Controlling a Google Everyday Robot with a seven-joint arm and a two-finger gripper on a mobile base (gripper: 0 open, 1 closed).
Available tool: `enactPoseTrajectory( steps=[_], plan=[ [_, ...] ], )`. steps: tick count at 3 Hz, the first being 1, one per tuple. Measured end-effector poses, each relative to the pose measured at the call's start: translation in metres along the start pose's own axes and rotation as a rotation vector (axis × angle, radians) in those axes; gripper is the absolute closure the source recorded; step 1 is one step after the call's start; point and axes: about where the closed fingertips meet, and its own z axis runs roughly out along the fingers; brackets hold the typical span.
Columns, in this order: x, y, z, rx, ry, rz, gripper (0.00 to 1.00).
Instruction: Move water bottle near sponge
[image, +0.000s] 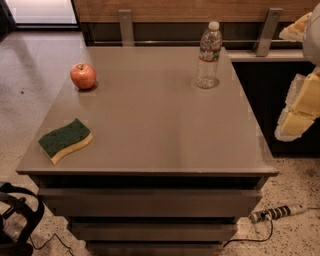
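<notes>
Pale yellow, white-edged end effector (299, 110) (at right edge), blocky segments.

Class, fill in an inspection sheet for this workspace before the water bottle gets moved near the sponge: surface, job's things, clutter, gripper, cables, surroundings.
Surface: grey table top, flat, with drawer fronts below.
Job's things: water bottle upright at the far right; sponge lying at the near left, green side up; the two are well apart.
Clutter: red apple at the far left.
Gripper: gripper at the view's right edge, off the table, apart from the bottle.
Cables: power strip with a black cable on the floor, near right.
Surroundings: speckled floor; wood panel with metal brackets behind.
</notes>
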Motion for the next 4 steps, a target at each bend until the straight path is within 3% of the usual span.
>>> enactPoseTrajectory(
  steps=[1,2,3,4],
  plan=[
    [0.000,0.000,0.000,0.000,0.000,0.000,0.00],
    [0.015,-0.018,0.008,0.029,-0.044,0.052,0.00],
    [0.044,-0.040,0.020,0.096,-0.110,0.176,0.00],
    [0.072,-0.075,0.029,0.197,-0.212,0.297,0.00]
  ],
)
